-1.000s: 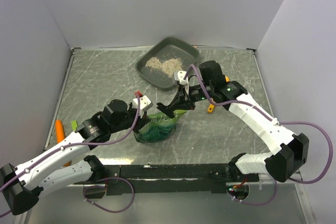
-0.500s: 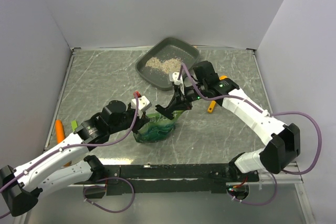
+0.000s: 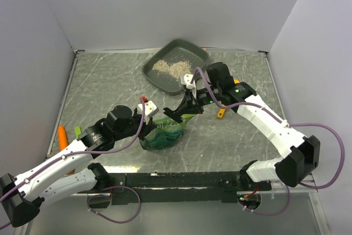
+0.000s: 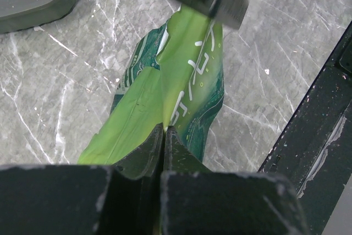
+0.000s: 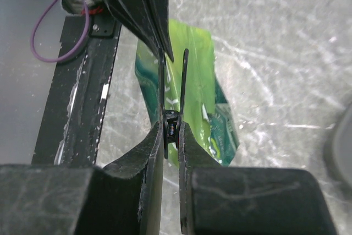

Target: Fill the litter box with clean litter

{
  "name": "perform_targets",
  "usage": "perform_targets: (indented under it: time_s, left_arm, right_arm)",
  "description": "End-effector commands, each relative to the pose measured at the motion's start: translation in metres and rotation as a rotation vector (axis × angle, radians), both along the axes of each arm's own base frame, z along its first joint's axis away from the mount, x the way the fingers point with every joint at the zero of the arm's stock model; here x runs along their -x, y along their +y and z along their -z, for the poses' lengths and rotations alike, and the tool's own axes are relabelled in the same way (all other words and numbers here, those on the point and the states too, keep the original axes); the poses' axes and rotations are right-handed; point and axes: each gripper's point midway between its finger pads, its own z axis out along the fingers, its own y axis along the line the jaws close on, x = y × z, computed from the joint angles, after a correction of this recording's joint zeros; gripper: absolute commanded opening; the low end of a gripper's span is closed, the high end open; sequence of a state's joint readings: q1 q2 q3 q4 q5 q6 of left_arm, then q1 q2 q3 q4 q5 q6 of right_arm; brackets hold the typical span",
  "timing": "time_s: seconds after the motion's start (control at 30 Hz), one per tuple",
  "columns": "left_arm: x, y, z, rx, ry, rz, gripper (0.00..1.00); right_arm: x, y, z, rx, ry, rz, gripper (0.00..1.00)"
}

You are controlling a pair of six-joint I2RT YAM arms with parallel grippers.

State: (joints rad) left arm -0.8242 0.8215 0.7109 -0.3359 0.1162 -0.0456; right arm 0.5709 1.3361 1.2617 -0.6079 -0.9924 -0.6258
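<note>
Left claw pinches the bag's near end; right claw grips a black clip at its far end; box lies beyond the bag, nearer right claw.

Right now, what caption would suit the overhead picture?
Left hand pinches the green bag, right hand holds a black clip; behind, the litter box holds a little litter.

Evenly, diffusely lit from overhead. Soft, faint shadows on the table under the arms. Sharp throughout in top view. In wrist views, blurred on near fingers at 6 o'clock, crisp on green bag. Washed-out sheen at 1 o'clock, right wrist.
</note>
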Motion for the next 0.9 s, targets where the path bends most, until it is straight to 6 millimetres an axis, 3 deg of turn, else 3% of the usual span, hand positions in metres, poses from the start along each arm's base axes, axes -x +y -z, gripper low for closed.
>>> perform_targets:
  time_s: [0.0,0.57,0.87]
  left_arm:
    - [0.003,-0.003,-0.010,0.043,-0.009,0.010,0.03]
    - [0.003,-0.003,-0.010,0.044,-0.008,0.007,0.03]
    - [0.003,-0.002,-0.013,0.051,-0.019,0.007,0.03]
  right_arm:
    - [0.005,0.001,-0.056,-0.131,-0.157,-0.043,0.00]
    - [-0.010,0.013,-0.027,-0.109,-0.103,-0.054,0.00]
    - [-0.008,0.010,-0.009,-0.057,-0.066,-0.057,0.00]
